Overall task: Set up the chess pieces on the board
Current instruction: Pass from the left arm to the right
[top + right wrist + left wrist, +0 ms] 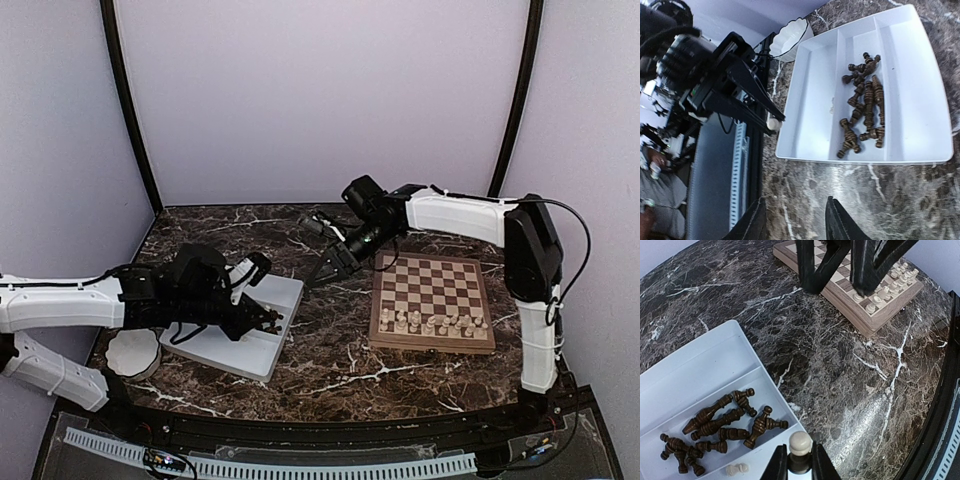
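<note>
Grip matters most here: my left pincer (799, 466) is pressed together on a pale chess piece (800, 442). It pinches the piece's lower body, and the round cream head stands up above my fingertips (776, 467). The piece hangs over the edge of the white tray (700, 360) on the board's side. My right pincer (796, 205) is spread and holds nothing. It hovers over the marble between the tray and the board (440, 285).

As I judge it, the step in hand is passing this piece to my right pincer. The other pale pieces (430, 322) stand in the 2 rows nearest my bases. Which square is free I cannot tell, as the pieces are too small to read.

To do it well I should keep the piece upright and lift it clear of the tray wall. After the handover I should come down straight over the free square, because its neighbours stand close together and would topple at a nudge. My right pincer hangs near that path, so it ought to come in and take the piece from my left pincer. My left pincer should let go only once that new grip is firm.

In the tray lie the dark pieces (720, 425) and 1 more pale piece (736, 469), for later.
</note>
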Motion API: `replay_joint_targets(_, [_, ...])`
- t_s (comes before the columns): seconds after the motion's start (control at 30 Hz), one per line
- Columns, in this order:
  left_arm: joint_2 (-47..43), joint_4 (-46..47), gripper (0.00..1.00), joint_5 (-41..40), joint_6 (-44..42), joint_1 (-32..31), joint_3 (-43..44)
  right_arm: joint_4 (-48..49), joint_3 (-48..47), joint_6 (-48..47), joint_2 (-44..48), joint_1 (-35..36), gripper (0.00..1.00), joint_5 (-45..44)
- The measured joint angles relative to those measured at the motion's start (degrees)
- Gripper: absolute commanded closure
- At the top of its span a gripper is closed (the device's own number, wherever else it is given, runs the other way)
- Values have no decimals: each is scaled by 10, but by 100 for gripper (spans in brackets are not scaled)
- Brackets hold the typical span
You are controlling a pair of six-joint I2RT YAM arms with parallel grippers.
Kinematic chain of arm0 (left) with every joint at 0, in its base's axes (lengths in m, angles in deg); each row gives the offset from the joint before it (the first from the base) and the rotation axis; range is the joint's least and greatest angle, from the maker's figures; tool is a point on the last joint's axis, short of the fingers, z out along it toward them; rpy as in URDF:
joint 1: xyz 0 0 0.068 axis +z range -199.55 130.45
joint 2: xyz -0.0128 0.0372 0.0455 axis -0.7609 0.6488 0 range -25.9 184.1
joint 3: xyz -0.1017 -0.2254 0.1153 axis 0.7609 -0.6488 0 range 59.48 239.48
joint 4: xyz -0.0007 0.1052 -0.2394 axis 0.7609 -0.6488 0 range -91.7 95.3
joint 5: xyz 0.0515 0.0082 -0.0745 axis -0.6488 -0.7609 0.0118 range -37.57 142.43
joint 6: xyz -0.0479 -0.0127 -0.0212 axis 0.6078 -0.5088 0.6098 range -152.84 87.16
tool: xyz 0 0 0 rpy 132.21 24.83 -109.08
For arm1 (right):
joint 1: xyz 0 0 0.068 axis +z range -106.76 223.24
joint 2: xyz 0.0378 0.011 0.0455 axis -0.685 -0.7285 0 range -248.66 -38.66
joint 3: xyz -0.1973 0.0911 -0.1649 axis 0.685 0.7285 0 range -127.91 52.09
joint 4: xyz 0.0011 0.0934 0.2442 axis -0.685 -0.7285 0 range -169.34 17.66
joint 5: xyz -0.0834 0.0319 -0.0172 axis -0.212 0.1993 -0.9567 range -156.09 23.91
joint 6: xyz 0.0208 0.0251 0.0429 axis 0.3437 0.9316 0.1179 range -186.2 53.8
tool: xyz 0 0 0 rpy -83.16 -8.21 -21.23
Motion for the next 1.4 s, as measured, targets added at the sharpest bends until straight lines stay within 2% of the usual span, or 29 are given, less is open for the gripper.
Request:
replay_joint_targets(0.23, [44, 14, 96, 0, -28, -24, 43, 44, -1, 113, -16, 28, 53, 62])
replay_joint_targets(0.5, [78, 16, 96, -5, -43, -42, 87, 88, 0, 179, -24, 50, 55, 92])
replay_joint_targets(0.77, [89, 17, 96, -14, -47, -43, 95, 99, 8, 194, -29, 56, 62, 96])
replay_joint_targets(1.0, [89, 16, 96, -18, -48, -46, 95, 105, 16, 197, -30, 55, 76, 93])
replay_joint_targets(1.4, [91, 15, 96, -34, -48, -47, 95, 107, 18, 195, -31, 55, 78, 78])
